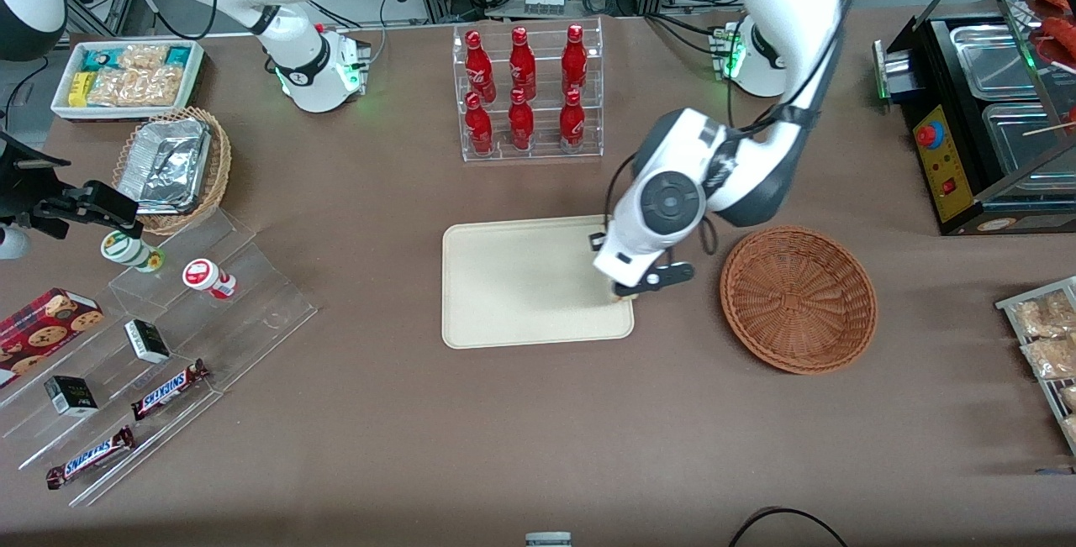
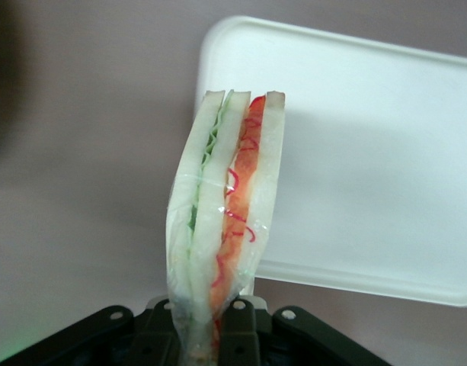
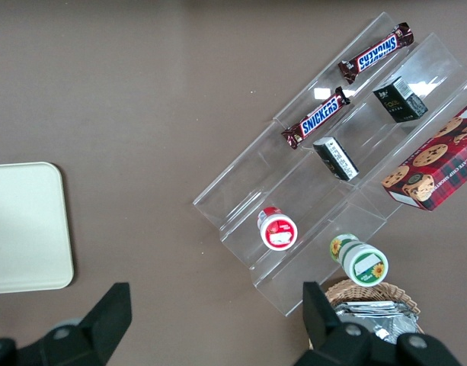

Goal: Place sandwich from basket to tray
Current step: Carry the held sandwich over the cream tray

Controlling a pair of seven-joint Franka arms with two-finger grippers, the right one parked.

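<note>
Jaws of the gripper [image 2: 214, 324] are pinching the sandwich [image 2: 225, 221] at one end; its long axis runs straight out from the jaws, layered edge facing the wrist camera. From the front, the gripper [image 1: 624, 293] hangs over the corner of the tray [image 1: 521, 286] nearest the basket [image 1: 799, 299], which sits just beside it on the surface and appears empty. Judgement: the sandwich's free end is over the tray rim, so release calls for moving further inboard and lowering.
</note>
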